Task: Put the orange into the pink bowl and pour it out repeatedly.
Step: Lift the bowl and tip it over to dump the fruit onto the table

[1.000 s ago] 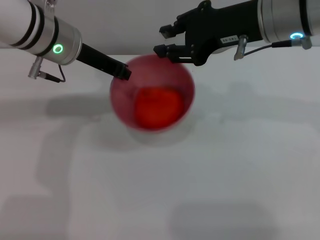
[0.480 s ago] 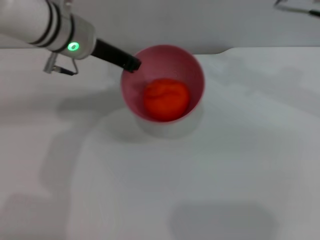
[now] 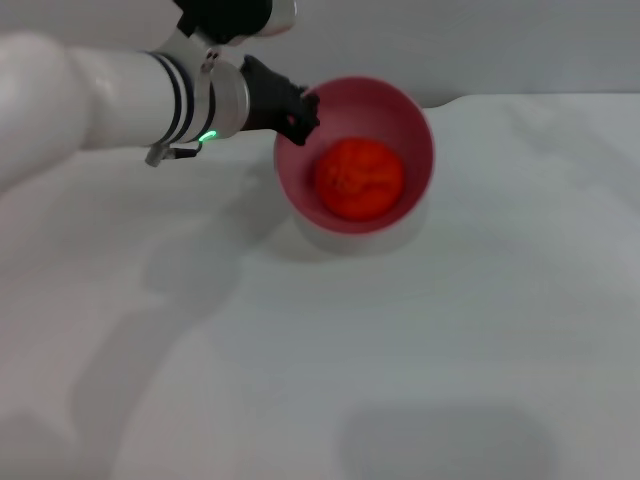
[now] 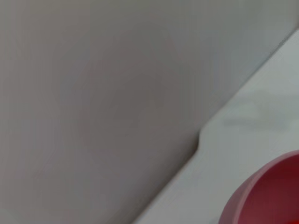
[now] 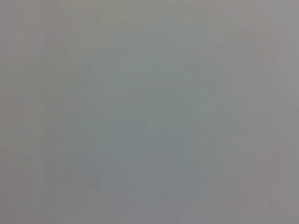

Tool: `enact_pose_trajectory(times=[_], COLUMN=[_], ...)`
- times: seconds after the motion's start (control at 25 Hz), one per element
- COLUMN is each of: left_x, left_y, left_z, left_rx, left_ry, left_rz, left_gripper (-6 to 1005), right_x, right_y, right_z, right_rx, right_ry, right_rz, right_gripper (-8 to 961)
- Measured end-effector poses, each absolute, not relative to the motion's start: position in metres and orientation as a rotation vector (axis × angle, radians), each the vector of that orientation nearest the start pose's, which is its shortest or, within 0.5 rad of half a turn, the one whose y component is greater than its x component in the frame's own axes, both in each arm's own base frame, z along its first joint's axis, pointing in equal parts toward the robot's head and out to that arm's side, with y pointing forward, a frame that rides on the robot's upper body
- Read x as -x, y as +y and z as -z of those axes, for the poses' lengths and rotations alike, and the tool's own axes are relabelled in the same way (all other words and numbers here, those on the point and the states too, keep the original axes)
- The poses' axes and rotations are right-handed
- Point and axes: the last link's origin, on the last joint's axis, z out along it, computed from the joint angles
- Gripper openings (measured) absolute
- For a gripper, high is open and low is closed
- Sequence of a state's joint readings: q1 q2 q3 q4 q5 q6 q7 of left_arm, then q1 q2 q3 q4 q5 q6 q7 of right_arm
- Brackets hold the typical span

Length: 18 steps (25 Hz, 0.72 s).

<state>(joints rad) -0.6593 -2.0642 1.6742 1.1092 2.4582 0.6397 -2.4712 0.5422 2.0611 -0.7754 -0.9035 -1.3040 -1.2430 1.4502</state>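
Observation:
The pink bowl [image 3: 410, 130] is held above the white table, its mouth tipped toward me. Inside it rests the orange [image 3: 359, 178], round and bright red-orange. My left gripper [image 3: 298, 112] is shut on the bowl's left rim, its black fingers pinching the wall. A slice of the same pink bowl [image 4: 266, 196] shows in the left wrist view against the table and wall. My right gripper is out of the head view, and the right wrist view shows only plain grey.
The white table [image 3: 400, 350] spreads below the bowl, with the bowl's shadow under it. A grey wall [image 3: 480, 40] runs behind the table's far edge.
The right gripper has let go and withdrawn out of view. The left arm has carried the bowl with the orange to the right, and its wrist has turned.

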Motion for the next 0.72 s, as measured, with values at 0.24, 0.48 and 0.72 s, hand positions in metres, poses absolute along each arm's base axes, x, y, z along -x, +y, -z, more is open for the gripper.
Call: enact_pose_trajectory(times=[0.24, 0.48, 0.72], left_x=[0.127, 0.124, 0.126], left_y=[0.401, 0.370, 0.362], left_z=[0.046, 0.061, 0.069], left_rx=[2.238, 2.111, 2.062], left_ry=[-0.135, 0.171, 0.297], left_rz=[0.160, 0.245, 0.240], left_gripper=[43, 44, 44], right_x=[-0.214, -0.214, -0.201], right_y=[0.407, 0.411, 0.415], right_z=[-0.127, -0.129, -0.121], right_rx=[1.926, 1.904, 1.937], right_ry=[0.467, 0.477, 0.468], right_rz=[-1.209, -1.215, -1.239], right_gripper=[493, 492, 492])
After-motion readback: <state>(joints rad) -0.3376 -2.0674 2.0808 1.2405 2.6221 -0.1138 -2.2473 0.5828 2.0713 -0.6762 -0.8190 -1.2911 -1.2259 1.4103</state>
